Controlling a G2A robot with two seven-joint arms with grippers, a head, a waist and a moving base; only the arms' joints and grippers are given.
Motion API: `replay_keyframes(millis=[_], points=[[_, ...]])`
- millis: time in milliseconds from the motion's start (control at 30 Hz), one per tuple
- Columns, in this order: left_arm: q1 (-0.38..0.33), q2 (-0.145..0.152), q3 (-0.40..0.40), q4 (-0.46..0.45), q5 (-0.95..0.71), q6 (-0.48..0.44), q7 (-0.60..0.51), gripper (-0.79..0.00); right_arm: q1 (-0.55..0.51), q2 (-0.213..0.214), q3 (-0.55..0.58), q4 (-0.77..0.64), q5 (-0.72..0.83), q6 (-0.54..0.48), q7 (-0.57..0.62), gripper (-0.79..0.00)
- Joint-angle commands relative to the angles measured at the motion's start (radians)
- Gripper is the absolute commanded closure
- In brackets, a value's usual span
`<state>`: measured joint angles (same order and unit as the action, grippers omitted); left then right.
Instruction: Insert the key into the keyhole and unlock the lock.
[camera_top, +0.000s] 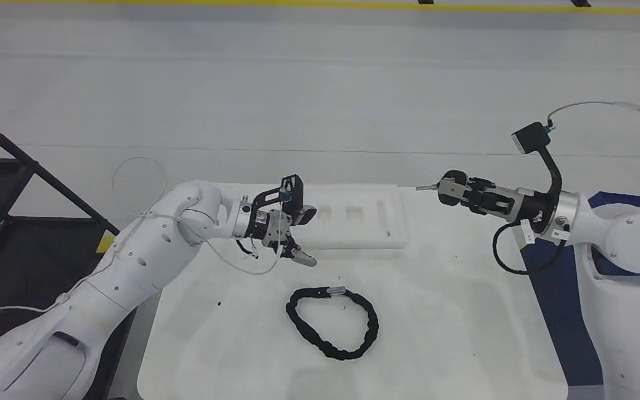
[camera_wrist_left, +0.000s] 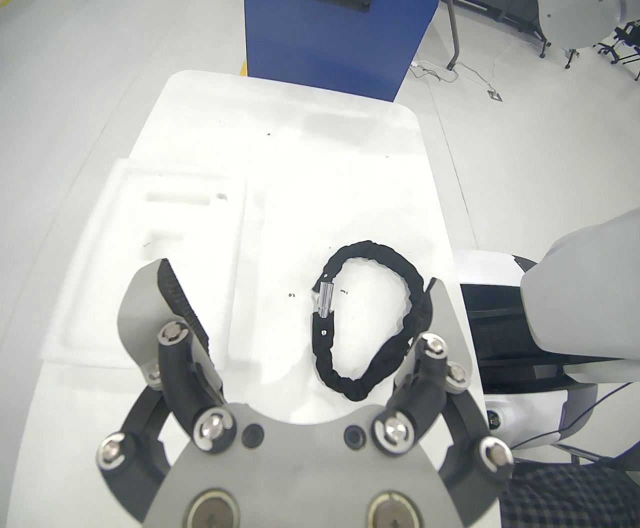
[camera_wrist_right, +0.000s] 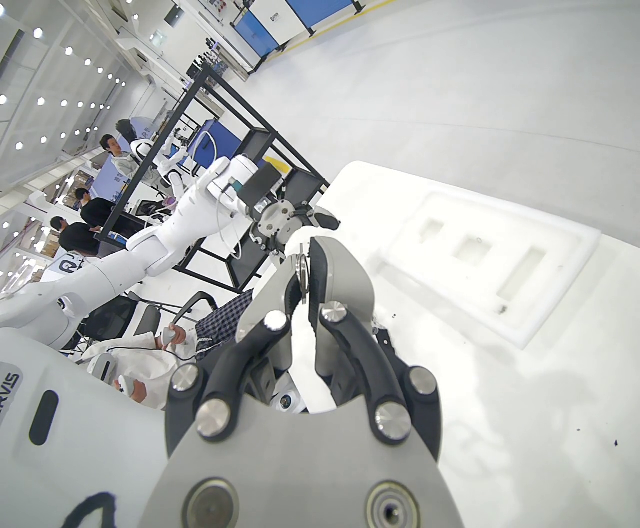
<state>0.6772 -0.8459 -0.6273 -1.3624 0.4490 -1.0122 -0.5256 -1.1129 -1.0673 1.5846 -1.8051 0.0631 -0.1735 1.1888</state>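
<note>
Hanging at centre left of the top view, the left gripper (camera_top: 304, 235) spreads its jaws wide and empty above the table (camera_top: 450, 330), with the black chain lock (camera_top: 333, 322) lying at lower centre and the right gripper (camera_top: 443, 187) at upper right pinching the key (camera_top: 427, 186); the left wrist view shows the lock lying on the table beyond those wide jaws, untouched, and the right wrist view shows narrow jaws clamped on the key's metal head.

Matt black cloth-sleeved lock (camera_wrist_left: 410, 280) with shiny metal barrel (camera_wrist_left: 326, 299); white matt foam tray (camera_top: 360, 222).
</note>
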Motion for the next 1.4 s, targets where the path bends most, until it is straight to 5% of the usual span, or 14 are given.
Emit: replay_keyframes(millis=[0,667,1233,1367], points=[[0.001,-0.006,0.029,0.001,0.033,0.0,0.016,-0.785,0.0,0.0,0.0,0.0,0.0,0.0,0.0,0.0],[-0.141,-0.078,0.372,0.13,0.312,0.0,0.264,-0.785,0.0,0.0,0.0,0.0,0.0,0.0,0.0,0.0],[-0.132,-0.077,0.369,0.13,0.318,0.022,0.267,-0.785,0.0,0.0,0.0,0.0,0.0,0.0,0.0,0.0],[-0.088,-0.072,0.331,0.127,0.39,0.081,0.393,-0.785,0.0,0.0,0.0,0.0,0.0,0.0,0.0,0.0]])
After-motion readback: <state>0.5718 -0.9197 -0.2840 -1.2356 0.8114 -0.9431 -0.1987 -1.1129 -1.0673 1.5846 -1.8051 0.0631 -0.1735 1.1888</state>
